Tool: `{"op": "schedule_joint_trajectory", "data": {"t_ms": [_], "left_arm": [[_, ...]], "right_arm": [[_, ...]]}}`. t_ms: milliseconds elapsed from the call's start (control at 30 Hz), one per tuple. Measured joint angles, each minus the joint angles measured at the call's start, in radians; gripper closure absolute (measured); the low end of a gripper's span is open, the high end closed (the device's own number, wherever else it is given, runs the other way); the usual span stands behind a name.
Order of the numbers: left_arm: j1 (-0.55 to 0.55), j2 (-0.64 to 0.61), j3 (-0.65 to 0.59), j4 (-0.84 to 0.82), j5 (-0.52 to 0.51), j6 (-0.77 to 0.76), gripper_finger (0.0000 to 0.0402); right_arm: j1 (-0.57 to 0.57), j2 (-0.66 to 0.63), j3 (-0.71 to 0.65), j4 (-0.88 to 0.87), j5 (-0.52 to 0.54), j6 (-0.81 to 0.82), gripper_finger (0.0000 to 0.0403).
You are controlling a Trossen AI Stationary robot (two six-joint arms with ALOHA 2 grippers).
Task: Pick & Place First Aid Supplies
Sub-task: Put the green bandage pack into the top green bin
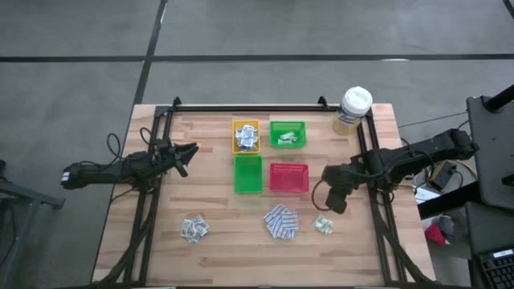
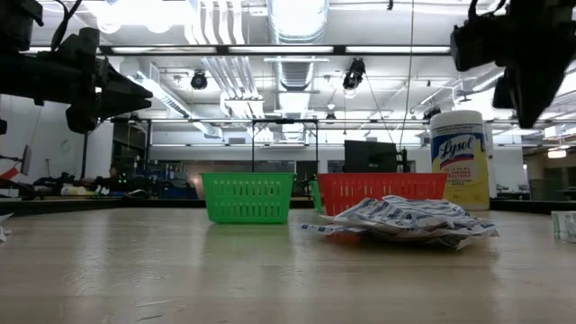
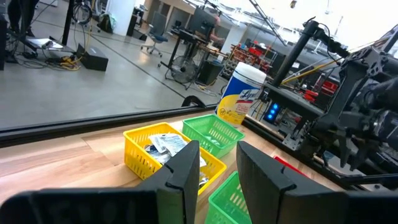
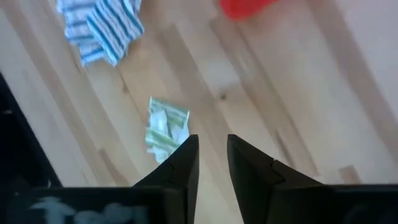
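Right hand (image 1: 336, 202) hangs above the desk (image 1: 217, 249) just to the right of the red tray (image 1: 288, 177), its fingers (image 4: 180, 163) a narrow gap apart and gripping nothing. Pale green strips (image 1: 324, 225) lie on the wood just beside and below it, toward the front edge. Blue-and-white pads (image 1: 281, 222) sit in a heap further left, white-grey sachets (image 1: 193, 229) further still. Left hand (image 1: 189, 152) waits raised at the desk's left side, fingers slightly parted and empty.
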Motion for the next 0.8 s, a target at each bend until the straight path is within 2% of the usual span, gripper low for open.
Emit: {"op": "schedule_joint_trajectory", "data": {"t_ms": [333, 800], "left_arm": [[0.0, 0.0, 0.0, 0.0, 0.0, -0.002, 0.0293], [0.0, 0.0, 0.0, 0.0, 0.0, -0.004, 0.0293]], "right_arm": [[0.0, 0.142, 0.011, 0.01, -0.123, -0.011, 0.0296], [0.051, 0.356, 0.105, 0.025, -0.123, 0.013, 0.0293]]}}
